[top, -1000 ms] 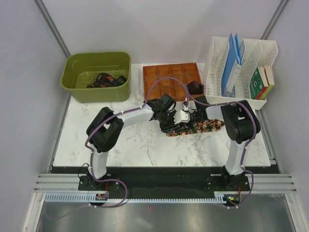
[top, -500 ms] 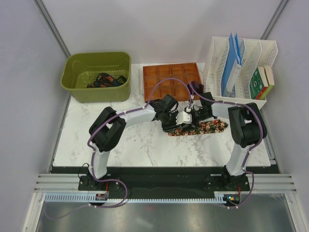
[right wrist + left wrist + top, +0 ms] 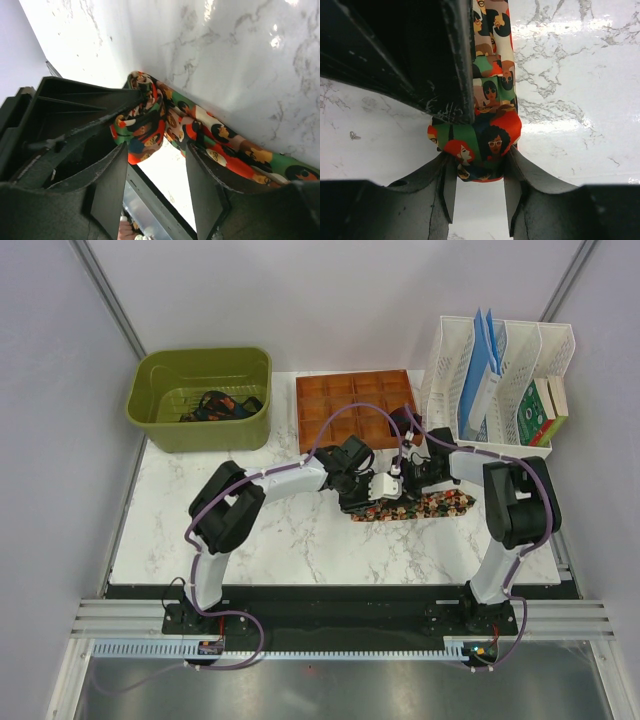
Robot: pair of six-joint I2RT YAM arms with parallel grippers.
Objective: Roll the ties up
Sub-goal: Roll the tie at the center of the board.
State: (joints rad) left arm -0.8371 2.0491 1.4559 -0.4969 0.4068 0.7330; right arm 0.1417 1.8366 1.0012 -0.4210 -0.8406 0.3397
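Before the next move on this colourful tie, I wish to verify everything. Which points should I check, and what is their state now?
1. Left gripper clamps the rolled end of the tie: ok.
2. Right gripper is open, holding nothing: ok.
3. Unrolled part lies flat on the table: ok.
4. Roll is wound tightly: cannot tell.
5. The two grippers do not touch: cannot tell, they are very close.
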